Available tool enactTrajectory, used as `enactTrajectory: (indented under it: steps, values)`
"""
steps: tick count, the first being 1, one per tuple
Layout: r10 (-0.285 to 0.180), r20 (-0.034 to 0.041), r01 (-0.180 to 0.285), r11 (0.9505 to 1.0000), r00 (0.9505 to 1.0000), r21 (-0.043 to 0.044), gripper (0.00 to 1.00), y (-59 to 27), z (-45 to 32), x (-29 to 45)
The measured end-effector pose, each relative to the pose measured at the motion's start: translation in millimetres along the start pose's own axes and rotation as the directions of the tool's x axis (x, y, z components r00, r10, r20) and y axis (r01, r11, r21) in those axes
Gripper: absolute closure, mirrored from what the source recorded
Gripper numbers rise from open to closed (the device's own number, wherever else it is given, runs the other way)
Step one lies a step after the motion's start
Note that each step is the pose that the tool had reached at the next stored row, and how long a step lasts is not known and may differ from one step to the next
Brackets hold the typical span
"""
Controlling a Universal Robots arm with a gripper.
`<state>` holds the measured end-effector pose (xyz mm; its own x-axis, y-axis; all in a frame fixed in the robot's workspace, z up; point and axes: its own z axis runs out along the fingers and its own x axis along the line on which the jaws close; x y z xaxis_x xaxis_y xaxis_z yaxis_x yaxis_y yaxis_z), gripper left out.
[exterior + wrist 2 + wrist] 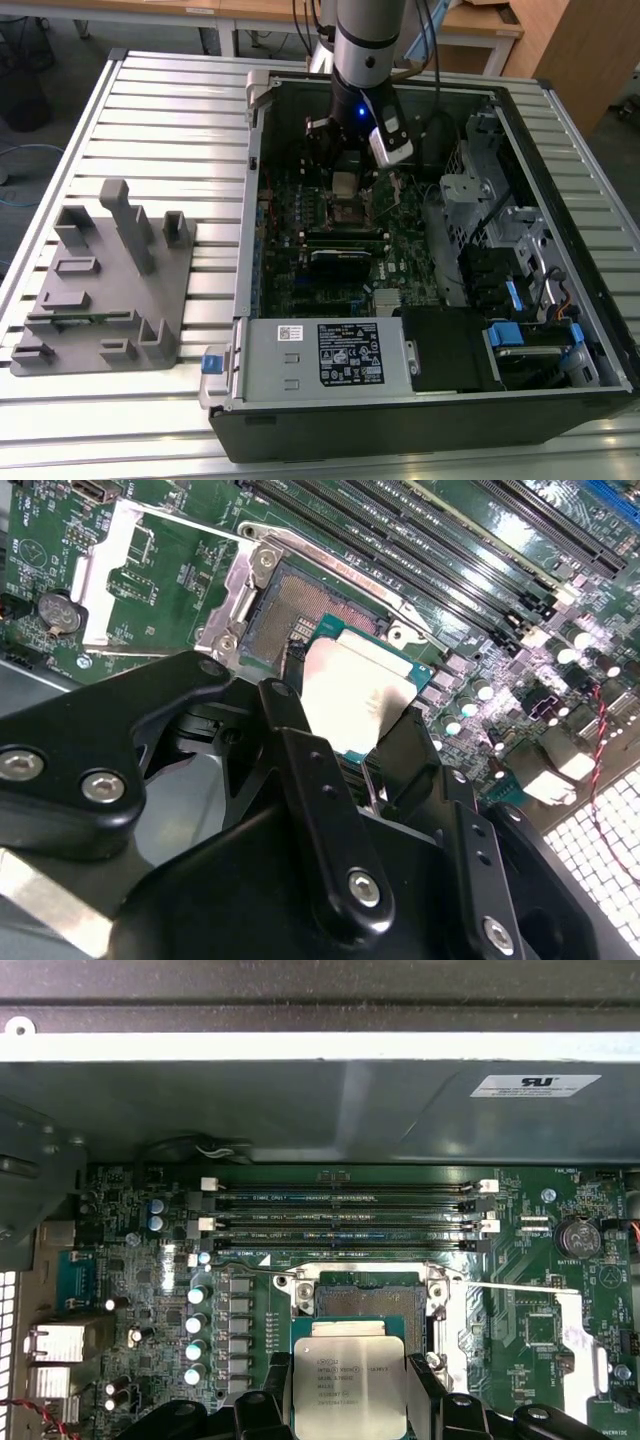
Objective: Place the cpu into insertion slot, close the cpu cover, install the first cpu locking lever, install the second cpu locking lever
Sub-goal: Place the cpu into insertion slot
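In the exterior view, an open computer case (420, 250) is seen on a slatted table (150, 110), with a grey fixture (105, 285) at the exterior view's left and a power supply (325, 352) along the case's lower edge. The arm is lowered into the case at upper centre. The gripper (346, 192) is clenched on the cpu (344, 183), which is held just above the slot (350, 214); a drive cage (490, 230) stands well apart at the exterior view's right.

In the second wrist view, the cpu (360, 695) is pinched at two opposite edges by the black fingers (300, 730) of the gripper (345, 725), its pale top facing the camera. The slot (295, 610) lies bare just beyond it, partly covered by one chip corner. The cover (100, 570) is swung open beside the slot and lies flat over the board. Memory slots (450, 550) run past the slot's far side.

In the first wrist view, the cpu (350, 1380) is gripped between the fingers (275, 1390), touching neither the slot (368, 1300) nor the cover (572, 1305). The slot lies between the chip and the memory slots (340, 1215). A row of capacitors (197, 1325) stands beside the slot, opposite the cover.
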<state>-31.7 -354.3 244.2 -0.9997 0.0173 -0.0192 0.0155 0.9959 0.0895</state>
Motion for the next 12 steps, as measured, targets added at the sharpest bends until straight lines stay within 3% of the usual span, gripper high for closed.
enactTrajectory:
  steps: [6,12]
  values:
    - [0.074,0.0066,-0.074,0.9973,0.9972,0.0012,0.46,-0.1,1.5,0.0]
    - [0.168,0.0153,-0.168,0.9858,0.9857,0.002,0.46,-0.2,2.9,0.0]
